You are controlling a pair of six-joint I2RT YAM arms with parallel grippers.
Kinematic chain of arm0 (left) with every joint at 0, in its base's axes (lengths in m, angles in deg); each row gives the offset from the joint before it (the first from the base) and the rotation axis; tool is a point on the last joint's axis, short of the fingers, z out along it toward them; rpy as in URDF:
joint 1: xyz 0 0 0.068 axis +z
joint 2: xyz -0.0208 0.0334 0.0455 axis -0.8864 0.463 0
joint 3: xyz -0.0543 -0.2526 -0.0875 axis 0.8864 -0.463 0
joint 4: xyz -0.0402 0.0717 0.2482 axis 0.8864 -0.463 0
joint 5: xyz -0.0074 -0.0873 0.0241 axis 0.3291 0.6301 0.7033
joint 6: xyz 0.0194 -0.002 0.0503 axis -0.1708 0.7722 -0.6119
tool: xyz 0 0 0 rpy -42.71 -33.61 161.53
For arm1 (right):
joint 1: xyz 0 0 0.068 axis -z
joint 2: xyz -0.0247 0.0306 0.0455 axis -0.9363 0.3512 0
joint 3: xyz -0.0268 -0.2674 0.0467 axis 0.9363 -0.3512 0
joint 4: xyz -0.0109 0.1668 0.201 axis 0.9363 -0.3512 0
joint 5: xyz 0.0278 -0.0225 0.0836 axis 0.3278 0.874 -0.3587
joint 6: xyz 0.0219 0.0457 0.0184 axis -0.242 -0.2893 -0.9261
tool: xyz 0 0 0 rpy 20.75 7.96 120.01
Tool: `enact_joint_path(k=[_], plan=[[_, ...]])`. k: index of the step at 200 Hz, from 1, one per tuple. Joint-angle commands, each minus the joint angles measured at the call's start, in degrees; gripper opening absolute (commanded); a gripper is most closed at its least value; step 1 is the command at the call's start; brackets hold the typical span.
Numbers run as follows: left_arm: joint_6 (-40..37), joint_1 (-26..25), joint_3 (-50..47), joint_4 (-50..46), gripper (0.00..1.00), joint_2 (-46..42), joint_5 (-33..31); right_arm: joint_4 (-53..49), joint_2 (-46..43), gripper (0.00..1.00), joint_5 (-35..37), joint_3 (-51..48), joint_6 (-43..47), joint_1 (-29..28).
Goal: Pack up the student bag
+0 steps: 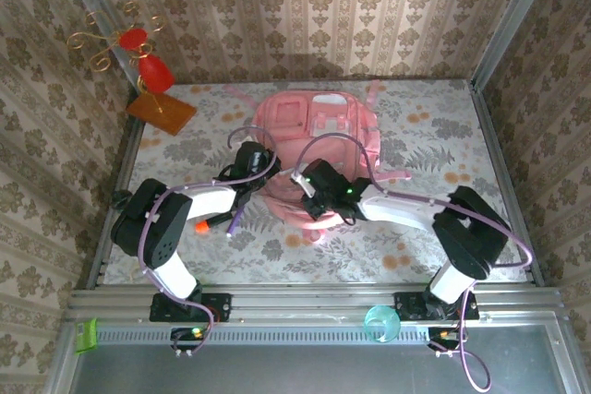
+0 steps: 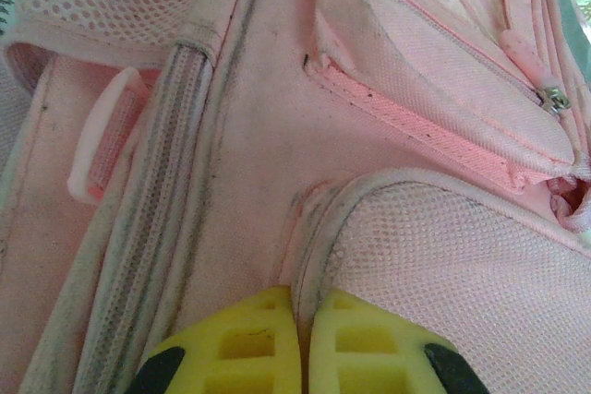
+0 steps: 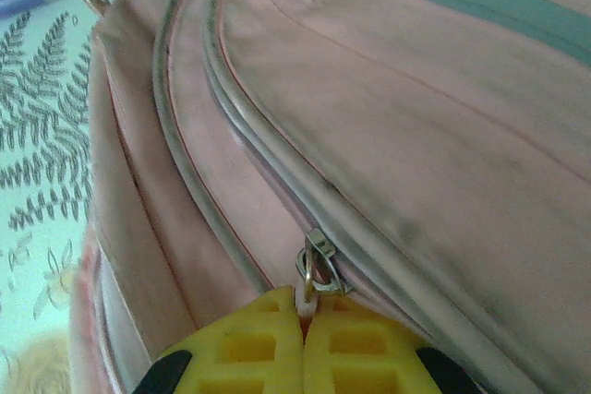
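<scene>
The pink student bag point(image 1: 319, 131) lies flat in the middle of the table, front pockets up. My left gripper point(image 1: 251, 169) is at its left side. In the left wrist view the yellow fingers point(image 2: 254, 343) of the left gripper point(image 2: 303, 294) are shut on a grey-edged fabric seam of the student bag point(image 2: 259, 136) beside a mesh pocket point(image 2: 462, 256). My right gripper point(image 1: 312, 193) is at the bag's near end. There the right gripper point(image 3: 303, 300) is shut on the white pull tab of a metal zipper slider point(image 3: 319, 263) on the student bag point(image 3: 416, 117).
An orange-tipped pen point(image 1: 200, 225) and a purple pen point(image 1: 233, 221) lie on the table by the left arm. A brown board point(image 1: 162, 111) with a red and gold ornament point(image 1: 138, 48) stands at the back left. A teal cup point(image 1: 380, 324) sits on the near rail.
</scene>
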Motion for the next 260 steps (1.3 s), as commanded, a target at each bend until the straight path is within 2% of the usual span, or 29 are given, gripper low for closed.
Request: enact_joint_path(k=[1,28,51,70,85,110,134,156,187,199,218,260], plan=[[4.5,-1.4,-0.1,6.0,0.00,-1.8,-0.3,6.0,2.0,0.00,-1.8,3.2,-3.5,-2.2],[5.4,-1.4,-1.6,7.3,0.00,-3.3,1.0,9.3,-1.0,0.00,-3.9,1.3,-3.3,1.3],[5.7,-2.2,-3.2,7.4,0.00,-5.3,1.7,7.3,-4.9,0.00,-5.5,-1.4,-0.4,6.2],[6.5,-4.3,-4.2,8.4,0.00,-5.8,1.3,5.1,-7.6,0.00,-7.6,-3.6,1.5,11.6],[7.7,-5.9,-4.5,9.7,0.00,-5.6,0.3,2.5,-9.0,0.00,-7.1,-4.4,2.5,13.7],[9.4,-8.0,-4.1,12.1,0.00,-3.8,-2.8,3.5,-11.5,0.00,-8.9,-8.8,-0.7,12.8],[10.6,-9.6,-2.8,13.5,0.00,-1.8,-4.7,7.8,-11.4,0.00,-7.5,-12.0,-5.5,7.5],[10.7,-11.6,-1.4,13.6,0.00,-0.5,-6.1,14.4,-8.0,0.00,-6.5,-12.5,-9.7,3.4],[11.0,-13.6,-0.5,14.2,0.00,1.0,-6.6,25.5,-5.7,0.00,-6.4,-11.6,-14.0,1.2],[11.0,-14.1,-0.3,15.0,0.00,1.3,-6.1,28.9,-6.2,0.00,-5.1,-12.3,-15.0,1.6],[10.8,-14.7,-0.7,15.5,0.00,0.9,-5.6,28.5,-8.3,0.00,-3.4,-13.7,-13.9,4.0],[8.7,-15.6,-2.6,15.2,0.00,-0.7,-3.0,19.2,-13.4,0.00,-8.3,-17.0,-8.3,13.4]])
